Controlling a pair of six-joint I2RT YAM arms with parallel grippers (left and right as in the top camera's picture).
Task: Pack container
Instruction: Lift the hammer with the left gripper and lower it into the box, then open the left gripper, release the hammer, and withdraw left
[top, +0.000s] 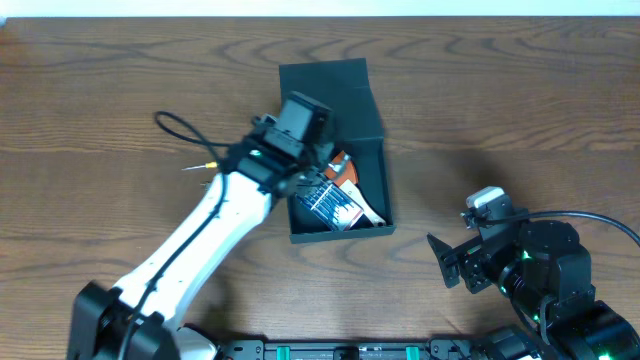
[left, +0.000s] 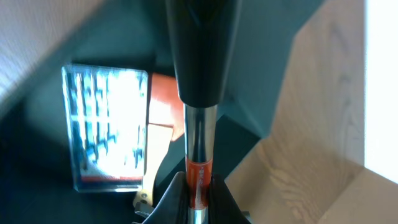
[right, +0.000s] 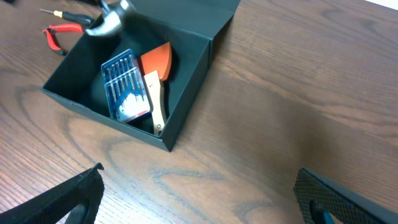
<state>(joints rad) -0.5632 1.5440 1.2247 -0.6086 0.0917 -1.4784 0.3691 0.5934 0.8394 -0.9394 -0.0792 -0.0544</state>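
Left wrist view: left gripper pinched tight on the slim metal shaft of a black-handled tool, poised over the container sitting mid-table, lid back. That handle could swing on the slick shaft, slip, and smack the clear bit case. Right gripper spread wide, well apart.

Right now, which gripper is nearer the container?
Left. The left gripper hangs over the inside of the container, fingers shut on a tool. The right gripper sits apart, off to the container's right, open.
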